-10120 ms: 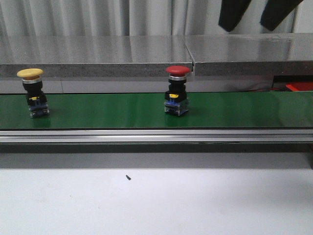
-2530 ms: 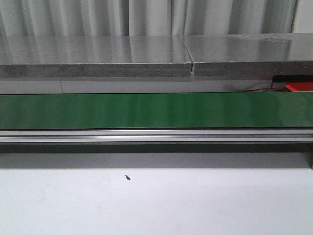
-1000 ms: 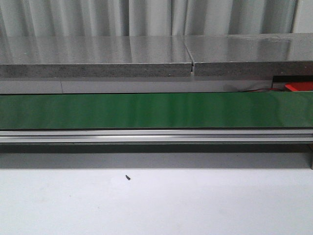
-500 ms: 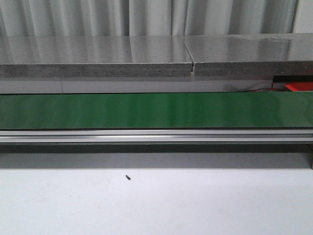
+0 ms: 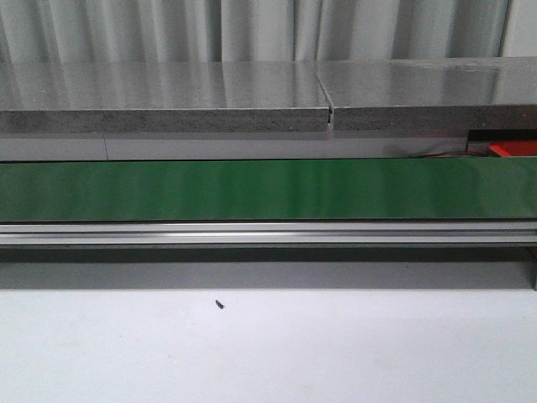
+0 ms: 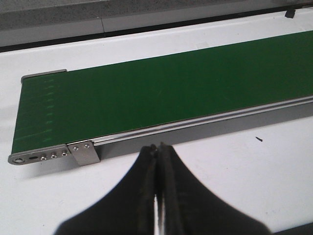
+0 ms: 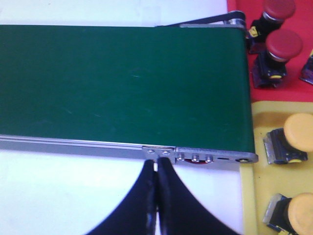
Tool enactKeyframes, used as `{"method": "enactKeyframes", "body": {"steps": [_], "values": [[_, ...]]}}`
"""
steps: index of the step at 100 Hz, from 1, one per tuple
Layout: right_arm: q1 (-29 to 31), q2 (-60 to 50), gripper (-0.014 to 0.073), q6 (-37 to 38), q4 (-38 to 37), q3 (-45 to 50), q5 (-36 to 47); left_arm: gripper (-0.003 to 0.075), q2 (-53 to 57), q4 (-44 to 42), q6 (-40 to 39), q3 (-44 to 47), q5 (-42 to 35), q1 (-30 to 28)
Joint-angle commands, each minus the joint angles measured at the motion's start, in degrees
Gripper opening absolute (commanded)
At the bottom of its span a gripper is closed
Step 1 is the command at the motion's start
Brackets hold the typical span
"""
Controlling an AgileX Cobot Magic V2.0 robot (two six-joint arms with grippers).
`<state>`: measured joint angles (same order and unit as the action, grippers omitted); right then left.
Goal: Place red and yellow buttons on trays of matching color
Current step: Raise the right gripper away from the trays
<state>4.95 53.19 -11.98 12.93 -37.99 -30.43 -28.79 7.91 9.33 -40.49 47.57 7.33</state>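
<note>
Yellow buttons (image 7: 293, 137) on yellow tray (image 7: 259, 196), beside belt (image 7: 122, 83) end

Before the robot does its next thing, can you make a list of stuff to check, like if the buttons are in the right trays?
1. Green belt has no buttons on it: ok.
2. Red buttons sit on the red tray: ok.
3. Yellow buttons lie on the yellow tray: ok.
4. Left gripper is shut with nothing in it: ok.
5. Right gripper is shut with nothing in it: ok.
6. More buttons coming along the belt: cannot tell.
</note>
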Motion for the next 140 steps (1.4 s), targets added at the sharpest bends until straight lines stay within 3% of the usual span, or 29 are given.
{"method": "enactKeyframes", "body": {"steps": [1, 40, 84, 97, 118, 140], "values": [[-1.8, -2.5, -0.0062, -0.5, -1.9, -0.9, 2.6, -0.0019, -0.2, 1.0, -0.4, -1.5, -4.4, 0.4], [-3.0, -14.3, -0.0062, -0.5, -4.1, 5.2, 6.2, -0.0019, -0.2, 1.0, -0.4, -1.5, -4.4, 0.4], [-3.0, -28.8, -0.0062, -0.5, -4.3, 9.7, 1.9, -0.0019, -0.2, 1.0, -0.4, -1.5, -4.7, 0.4], [-3.0, -29.6, -0.0068, -0.5, -4.3, 9.7, 1.2, -0.0019, -0.5, 0.9, -0.6, -1.5, -5.5, 0.4], [-3.0, -29.6, -0.0068, -0.5, -4.2, 9.7, 0.3, -0.0019, -4.6, -6.4, -9.3, -5.0, -7.2, -1.6], [-3.0, -29.6, -0.0068, -0.5, -4.2, 9.7, 0.3, -0.0019, -14.4, -5.0, -10.1, -11.9, -7.4, -5.9]]}}
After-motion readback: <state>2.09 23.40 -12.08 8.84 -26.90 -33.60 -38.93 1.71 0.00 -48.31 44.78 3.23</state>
